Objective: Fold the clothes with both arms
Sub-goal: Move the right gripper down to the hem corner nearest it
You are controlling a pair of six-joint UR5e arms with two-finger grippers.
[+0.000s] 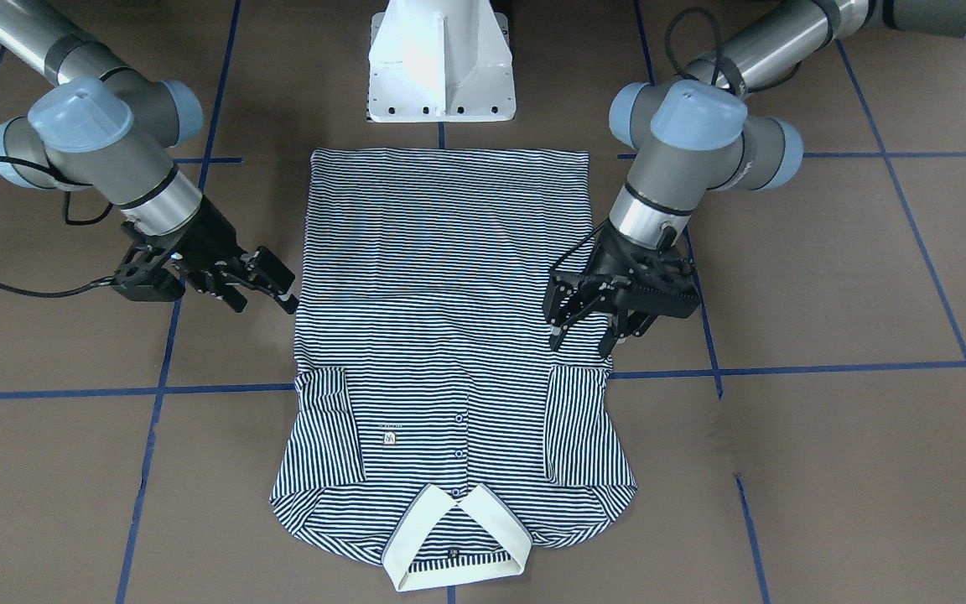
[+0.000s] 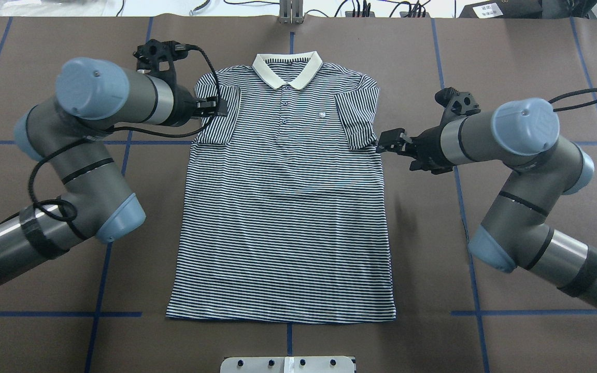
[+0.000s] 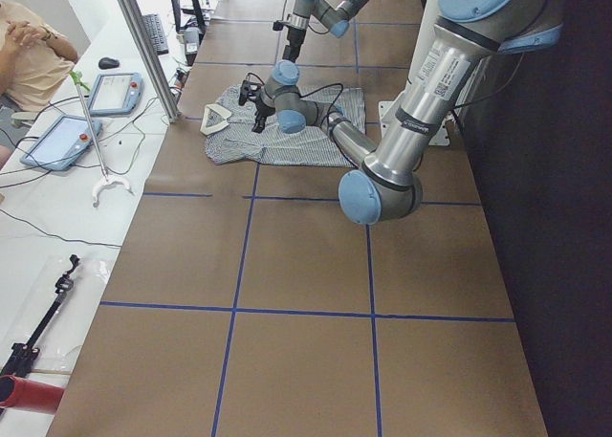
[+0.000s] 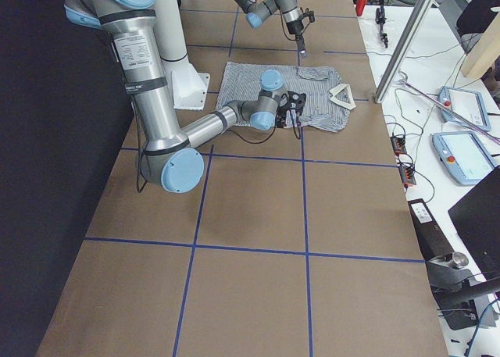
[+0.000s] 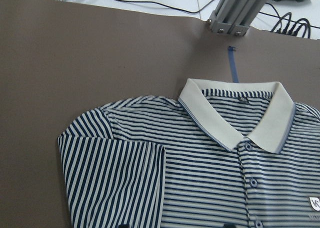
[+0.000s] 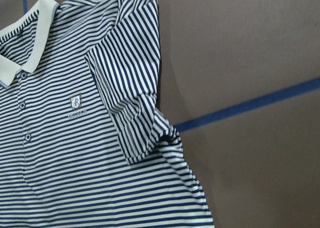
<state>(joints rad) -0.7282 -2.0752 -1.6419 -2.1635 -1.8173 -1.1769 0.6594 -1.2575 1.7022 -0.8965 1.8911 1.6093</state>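
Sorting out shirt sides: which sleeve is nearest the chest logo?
The sleeve by the right gripper; the logo sits beside it, the other sleeve lies beyond the buttons.

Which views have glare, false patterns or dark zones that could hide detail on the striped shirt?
Exterior front-facing: glare washes out the white pedestal base, and the polo shirt shows wavy moiré in the stripes near its hem. Overhead exterior: a soft shadow lies on the table beside the shirt. Exterior left: the view's right side is almost black. Wrist views: stripes sharp.
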